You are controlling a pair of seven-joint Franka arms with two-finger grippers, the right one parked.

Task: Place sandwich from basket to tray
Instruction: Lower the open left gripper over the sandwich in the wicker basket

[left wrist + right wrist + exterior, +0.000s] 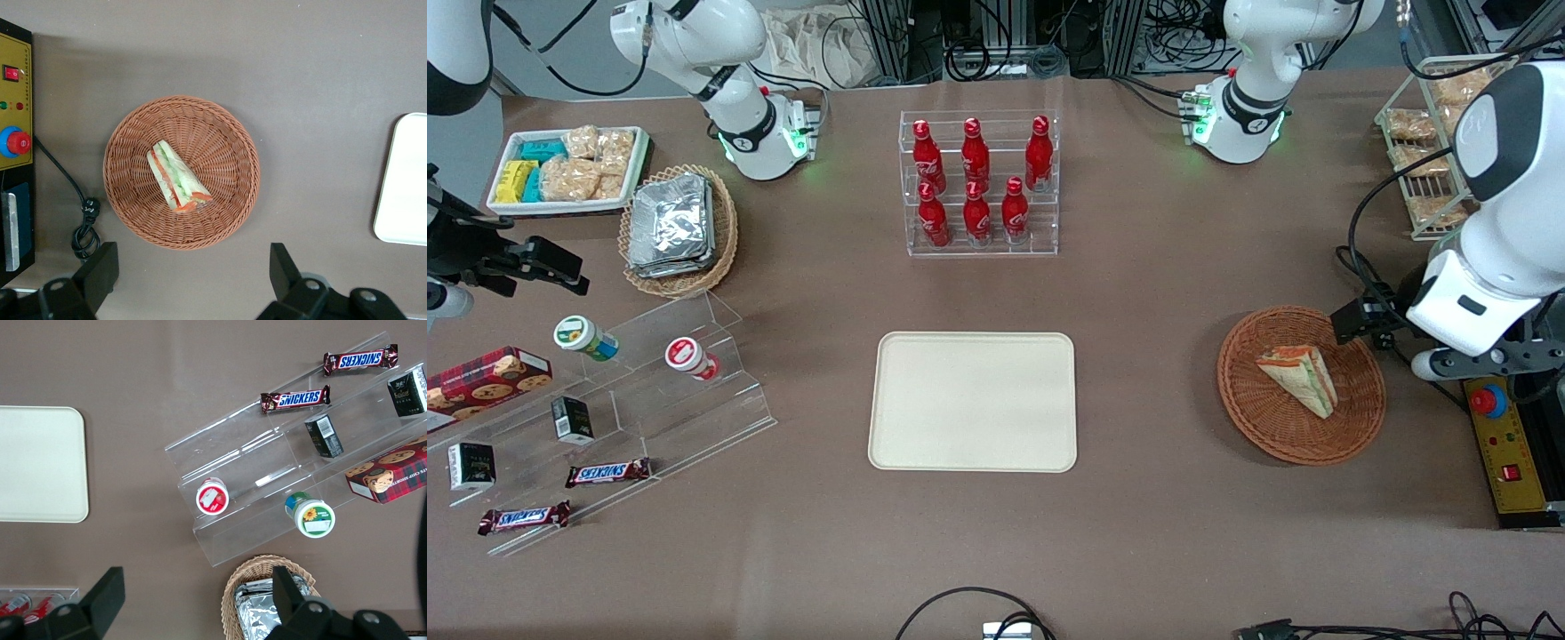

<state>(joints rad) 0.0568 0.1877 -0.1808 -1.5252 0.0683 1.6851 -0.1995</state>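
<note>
The two dark fingers stand wide apart with nothing between them, and the gripper hangs in the air above the table, just off the basket's rim. The sandwich lies on its side in the middle of the reddish-brown basket, wrapped, its orange and green layers showing. The basket sits toward the working arm's end of the table, close to the yellow control box at that edge. The cream tray lies bare at the table's middle, well apart from the basket.
</note>
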